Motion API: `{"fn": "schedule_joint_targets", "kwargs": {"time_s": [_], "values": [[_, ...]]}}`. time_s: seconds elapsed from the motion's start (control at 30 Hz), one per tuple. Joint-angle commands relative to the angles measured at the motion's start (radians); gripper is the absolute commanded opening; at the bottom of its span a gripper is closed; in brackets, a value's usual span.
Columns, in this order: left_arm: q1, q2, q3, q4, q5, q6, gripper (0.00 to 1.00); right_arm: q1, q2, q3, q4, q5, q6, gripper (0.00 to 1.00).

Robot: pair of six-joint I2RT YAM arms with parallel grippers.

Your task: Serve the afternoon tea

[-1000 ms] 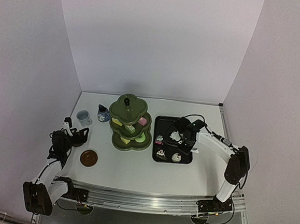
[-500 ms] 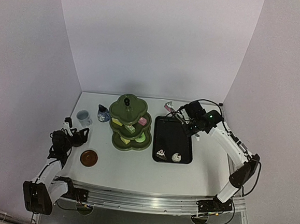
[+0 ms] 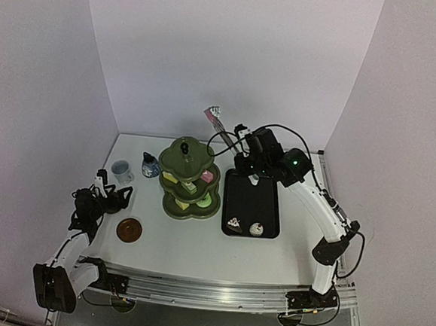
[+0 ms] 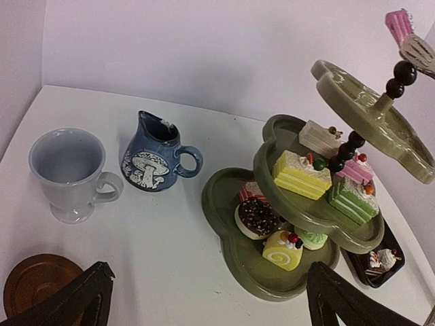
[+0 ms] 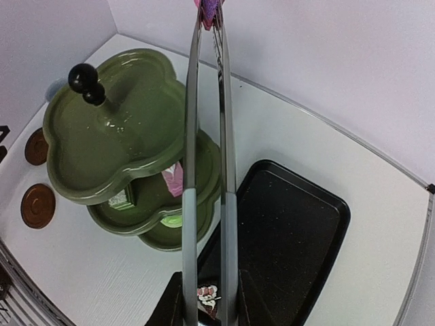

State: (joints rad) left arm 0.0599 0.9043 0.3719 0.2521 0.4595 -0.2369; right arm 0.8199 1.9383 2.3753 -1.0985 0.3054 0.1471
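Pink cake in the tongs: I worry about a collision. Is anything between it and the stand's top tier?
Nothing visible. The pink cake in the thin metal tongs hangs in open air up beside the olive-green stand's bare top tier; only its black ball knob rises there.

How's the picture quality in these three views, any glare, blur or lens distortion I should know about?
Top external: soft, even light; wide lens bows the walls and table edge. Left wrist: crisp on the white mug and blue pot, only faint shadows. Right wrist: bright glare streaks on the top tier of the stand; the tongs loom large, near the lens.
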Motion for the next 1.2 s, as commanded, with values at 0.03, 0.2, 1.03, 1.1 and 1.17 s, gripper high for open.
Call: {"fn": "schedule_joint_targets", "kwargs": {"time_s": [0.03, 0.2, 1.03, 1.1, 1.17], "values": [[-0.021, -0.026, 0.067, 0.008, 0.136, 0.066, 0.99, 0.036, 0.059, 0.063, 0.017, -0.007, -0.020, 0.00], [-0.057, -0.045, 0.062, -0.020, 0.203, 0.106, 0.99, 0.061, 0.081, 0.065, 0.015, -0.044, -0.067, 0.00], [-0.057, -0.043, 0.033, 0.000, 0.120, 0.090, 0.99, 0.084, 0.114, 0.079, -0.038, -0.055, -0.131, 0.24], [-0.057, -0.041, 0.034, 0.001, 0.120, 0.091, 0.99, 0.085, 0.113, 0.084, -0.040, -0.052, -0.134, 0.27], [-0.057, -0.039, 0.038, 0.001, 0.119, 0.092, 0.99, 0.085, 0.112, 0.086, -0.040, -0.047, -0.134, 0.29]]}}
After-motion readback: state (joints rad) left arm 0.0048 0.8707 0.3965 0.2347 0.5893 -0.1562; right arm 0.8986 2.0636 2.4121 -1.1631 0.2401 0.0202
